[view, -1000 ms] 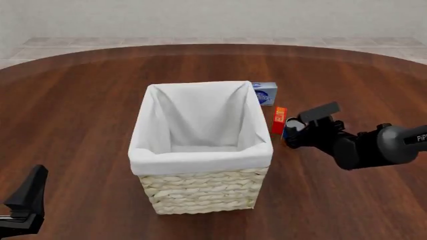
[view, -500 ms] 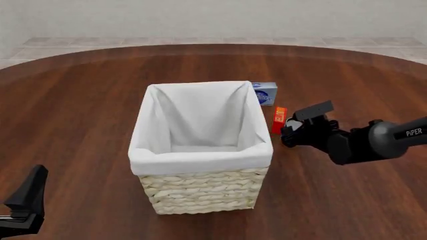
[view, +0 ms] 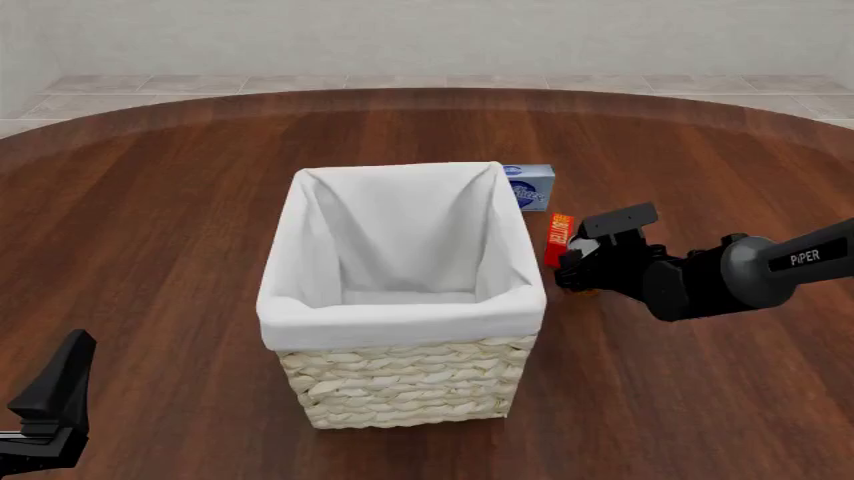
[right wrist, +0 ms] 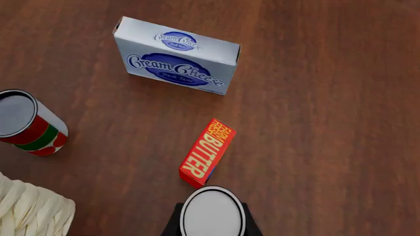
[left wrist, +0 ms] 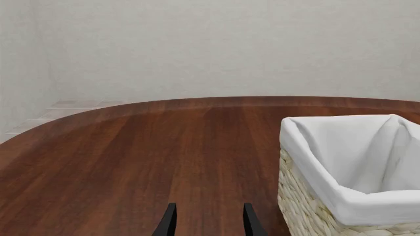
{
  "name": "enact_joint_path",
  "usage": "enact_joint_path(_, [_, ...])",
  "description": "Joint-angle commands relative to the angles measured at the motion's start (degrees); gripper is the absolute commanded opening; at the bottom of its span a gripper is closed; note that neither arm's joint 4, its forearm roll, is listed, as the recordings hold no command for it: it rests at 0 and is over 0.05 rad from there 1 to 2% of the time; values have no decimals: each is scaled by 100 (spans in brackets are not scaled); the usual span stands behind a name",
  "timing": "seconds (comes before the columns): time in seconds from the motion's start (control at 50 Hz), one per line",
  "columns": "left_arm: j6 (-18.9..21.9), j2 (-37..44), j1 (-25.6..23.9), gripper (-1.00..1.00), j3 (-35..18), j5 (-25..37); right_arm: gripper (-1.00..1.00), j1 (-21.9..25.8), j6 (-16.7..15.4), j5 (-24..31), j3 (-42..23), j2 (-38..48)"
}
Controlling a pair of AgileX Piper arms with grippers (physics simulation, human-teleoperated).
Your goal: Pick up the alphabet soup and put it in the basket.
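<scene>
The alphabet soup shows its grey round top point(right wrist: 212, 212) in the right wrist view, close under the camera. My right gripper point(view: 577, 268) is down over it, open, with a dark finger on each side of the can. From the front only an orange sliver of the can point(view: 578, 290) peeks out below the gripper. The basket point(view: 400, 318), cream wicker with a white lining, stands just left of the can; its wall point(left wrist: 308, 196) also fills the left wrist view's side. My left gripper point(left wrist: 210, 206) hovers open and empty near the table's front left.
A red-orange butter box point(right wrist: 206, 152) lies right beside the soup can, between it and the pale cream cheese box point(right wrist: 176, 62) further back. A red-and-green can point(right wrist: 26, 123) stands behind the basket's far right corner point(right wrist: 29, 211).
My right gripper has sunk lower and shifted slightly left onto the soup can, now straddling it. The left arm and the basket have not moved.
</scene>
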Motion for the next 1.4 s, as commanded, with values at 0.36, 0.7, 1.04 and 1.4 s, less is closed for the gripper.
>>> enact_joint_path(0.36, [0,0,0,100,0,0,-100,62,106,-28,141,-28])
enact_joint_path(0.7, [0,0,0,100,0,0,-100,258,104,59,407,-788])
enact_joint_path(1.04, [0,0,0,100,0,0,-100,400,41,475,605,-1980])
enact_joint_path(1.4, [0,0,0,100,0,0,-100,378,-168,1341,296,-3291])
